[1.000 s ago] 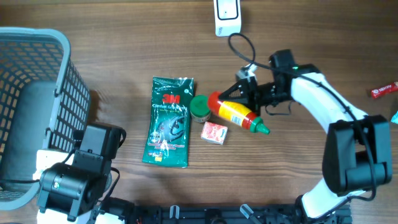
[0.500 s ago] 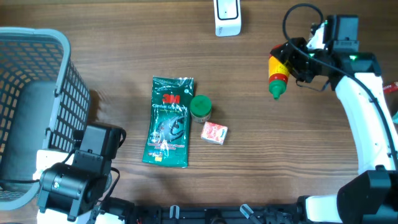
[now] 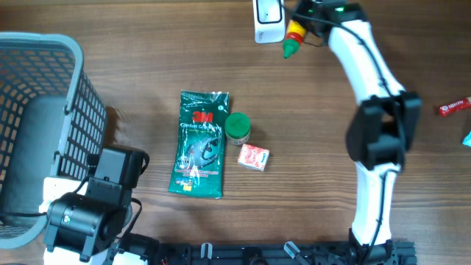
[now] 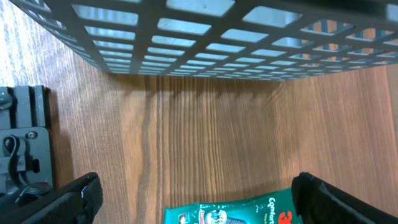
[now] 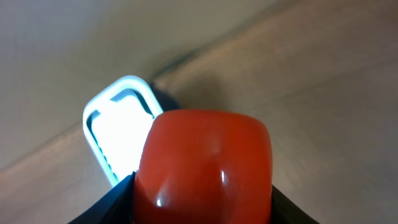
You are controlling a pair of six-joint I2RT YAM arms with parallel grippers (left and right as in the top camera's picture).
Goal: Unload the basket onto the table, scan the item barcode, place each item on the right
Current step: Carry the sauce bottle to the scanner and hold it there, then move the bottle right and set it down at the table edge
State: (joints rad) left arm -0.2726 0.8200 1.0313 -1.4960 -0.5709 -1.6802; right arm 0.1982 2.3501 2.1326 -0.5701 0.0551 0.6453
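Bottle [image 3: 293, 37] beside scanner [image 3: 268, 18] at table [image 3: 147, 44] edge

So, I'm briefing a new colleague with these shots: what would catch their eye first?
Most likely the right arm, stretched to the far edge of the table and holding a red-and-yellow bottle right beside the white scanner. After that, the big grey basket at the left and the green packet lying mid-table.
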